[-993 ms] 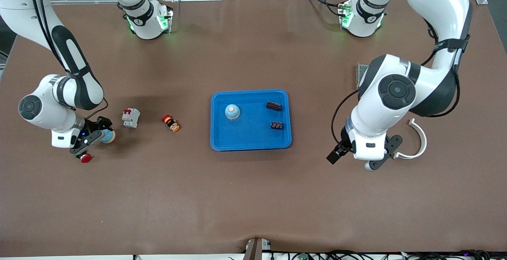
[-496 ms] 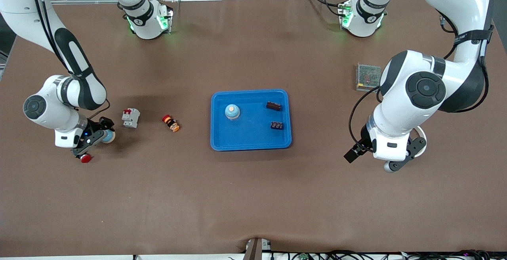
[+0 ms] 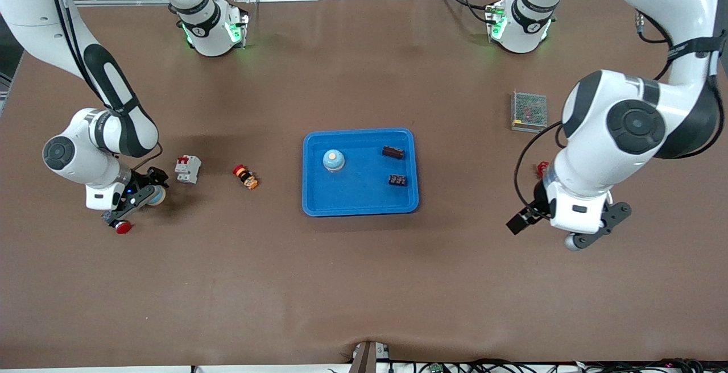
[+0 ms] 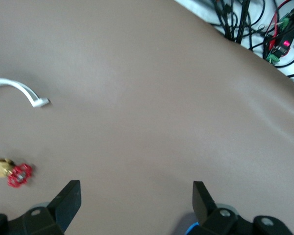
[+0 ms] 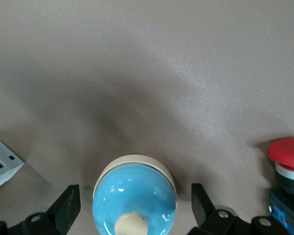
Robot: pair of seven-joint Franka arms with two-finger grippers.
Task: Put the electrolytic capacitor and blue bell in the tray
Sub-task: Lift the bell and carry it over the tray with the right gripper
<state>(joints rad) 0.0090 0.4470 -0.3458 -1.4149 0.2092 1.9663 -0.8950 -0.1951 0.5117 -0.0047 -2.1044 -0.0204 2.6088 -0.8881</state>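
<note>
Right hand low at the right arm's end of the surface, fingers spread wide on either side of a blue bell, not gripping it; red push button just beside; white breaker near. Left hand open over bare surface at the left arm's end, holding nothing. Tray mid-surface holds a second blue bell and two dark parts; red-orange part between breaker and tray; mesh box near the left arm.
</note>
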